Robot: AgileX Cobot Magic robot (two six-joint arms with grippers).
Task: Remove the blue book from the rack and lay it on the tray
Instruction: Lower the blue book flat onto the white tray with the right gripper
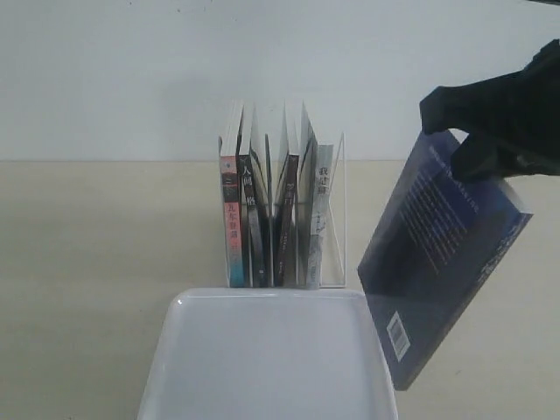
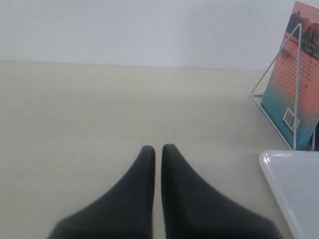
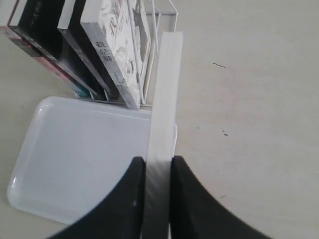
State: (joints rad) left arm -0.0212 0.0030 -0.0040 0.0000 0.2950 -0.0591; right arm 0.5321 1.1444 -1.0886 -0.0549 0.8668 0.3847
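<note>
Clearly out of the rack (image 1: 337,210), the blue book (image 1: 437,262) hangs to its right, pinched at its upper edge by the right gripper (image 1: 459,144). The book is thin and flat, and its matte navy back cover carries pale lines of small print and a white barcode patch near the lower end. It is tilted, with its bottom corner low beside the right rim of the tray (image 1: 262,359); it is not lying on the tray. In the right wrist view the two black, smoothly tapered fingers (image 3: 129,194) are clamped on either side of the book's pale page edge (image 3: 164,99), a narrow straight strip running away from the gripper (image 3: 158,167). The rack is a thin white wire frame. It holds a red-and-teal-spined book (image 1: 230,219), two dark-spined books (image 1: 254,219) and a grey-white-spined book (image 1: 322,210), all roughly upright. The tray is glossy white plastic, rectangular with rounded corners and a low raised rim, and sits just in front of the rack on the smooth beige table (image 1: 87,262). The left gripper (image 2: 158,149) has its black wedge-shaped fingers drawn almost together, with only a thin slit between them and nothing held, above bare tabletop beside the tray's corner (image 2: 294,184).
</note>
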